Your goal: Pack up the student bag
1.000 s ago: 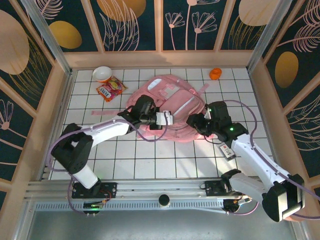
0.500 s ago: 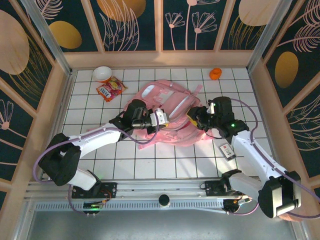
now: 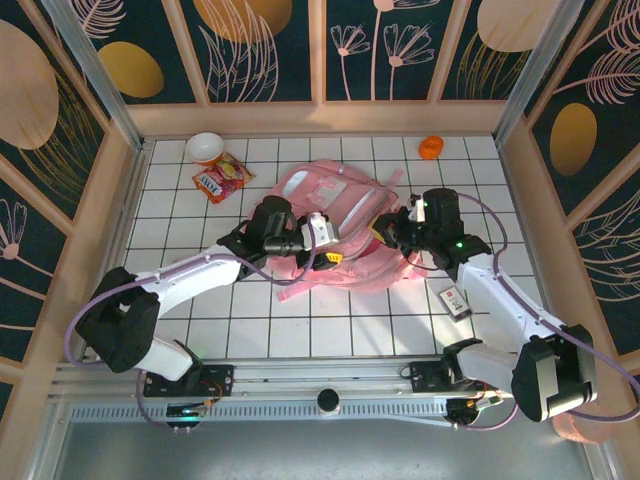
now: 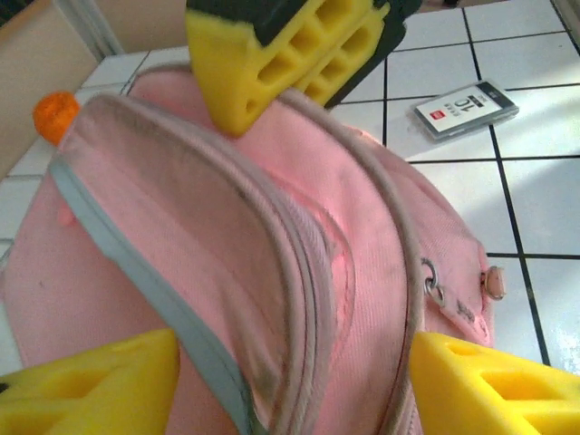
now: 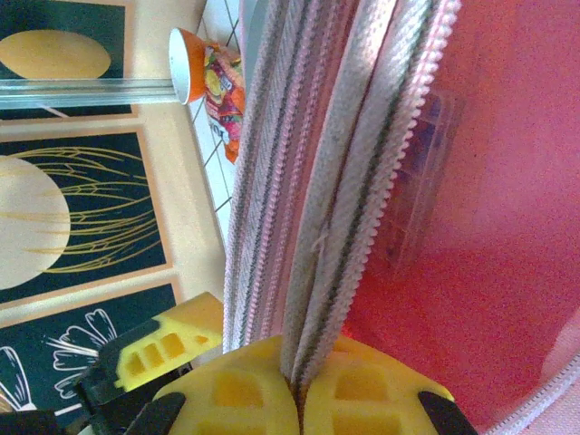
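- We see the student bag [image 3: 340, 205] lying on the white tiled table [image 3: 300, 320], roughly midway between the 2 arms; its pink front faces up and its zip opening gapes.
- The right gripper [image 5: 299, 399] sits at the bag's right side; its 2 yellow fingers are pressed together on the zip edge of the bag's opening, clamping that fabric.
- The left gripper [image 4: 290, 394] sits at the bag's left side; its jaws stand wide, 1 finger on each side of the bag's rim, gripping nothing.
- Behind and left of the bag sit a bowl [image 3: 204, 148] and, just beside it, a snack packet [image 3: 221, 178]; behind and right of the bag sits a small orange thing [image 3: 431, 147]; a card [image 3: 455, 300] lies right of the bag, on its near side.
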Tool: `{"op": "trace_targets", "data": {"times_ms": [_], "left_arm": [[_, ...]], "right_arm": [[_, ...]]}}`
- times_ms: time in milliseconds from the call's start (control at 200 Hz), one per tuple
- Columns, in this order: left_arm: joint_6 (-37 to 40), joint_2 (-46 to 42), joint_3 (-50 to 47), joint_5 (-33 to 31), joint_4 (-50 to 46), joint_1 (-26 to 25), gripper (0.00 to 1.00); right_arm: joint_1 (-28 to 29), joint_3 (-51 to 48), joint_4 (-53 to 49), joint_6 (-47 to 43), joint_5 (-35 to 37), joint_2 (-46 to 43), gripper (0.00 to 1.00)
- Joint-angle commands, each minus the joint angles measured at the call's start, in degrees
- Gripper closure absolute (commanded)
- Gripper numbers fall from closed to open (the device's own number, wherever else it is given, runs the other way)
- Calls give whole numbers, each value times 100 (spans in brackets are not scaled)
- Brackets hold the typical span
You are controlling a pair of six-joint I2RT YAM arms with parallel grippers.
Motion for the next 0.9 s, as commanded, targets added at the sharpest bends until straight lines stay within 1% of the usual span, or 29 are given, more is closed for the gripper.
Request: {"op": "trace_targets", "data": {"times_ms": [0, 140, 165, 260, 320, 360, 400, 440, 475, 545, 621, 671, 736, 821, 846, 896], "left_arm": [[-178, 78, 317, 165, -54, -7, 24], [-178, 364, 408, -49, -50, -7, 23], [-133, 447, 593, -50, -70, -8, 23], [7, 796, 827, -5, -269, -4, 28], [12, 987, 1005, -28, -406, -6, 35], [-59, 1063, 1057, -76, -433, -6, 44], [-148, 1080, 1063, -110, -407, -5, 57], [-298, 1041, 1031, -159, -332, -2, 79], [-515, 981, 987, -259, -235, -5, 100], [-1060, 852, 940, -500, -124, -2, 100], [-1437, 717, 915, -465, -212, -1, 100], [-1743, 605, 841, -459, -180, -8, 100], [-2179, 454, 698, -580, -26, -6, 100], [-2936, 304, 615, -1168, 34, -6, 100], [-3060, 279, 646, -1277, -46, -6, 100], [-3208, 235, 702, -1286, -207, -2, 100]], "right_arm": [[-15, 134, 537, -161, -340, -2, 100], [-18, 178, 542, -236, -450, 19, 100], [-20, 182, 542, -254, -470, 12, 100], [-16, 215, 543, -326, -499, -8, 100], [-18, 249, 534, -398, -508, -23, 100], [-16, 276, 508, -457, -501, -41, 100], [-22, 303, 458, -524, -487, -50, 100], [-21, 322, 380, -604, -445, -63, 100], [-31, 326, 289, -660, -386, -81, 100], [-44, 332, 135, -758, -232, -120, 100], [-57, 321, 47, -821, -119, -152, 100], [-64, 312, 51, -842, -91, -148, 97], [-70, 323, 20, -887, -45, -140, 89], [-73, 388, -147, -1032, 142, -158, 77], [-73, 428, -261, -1083, 243, -175, 75], [-70, 494, -464, -1224, 407, -214, 70]]}}
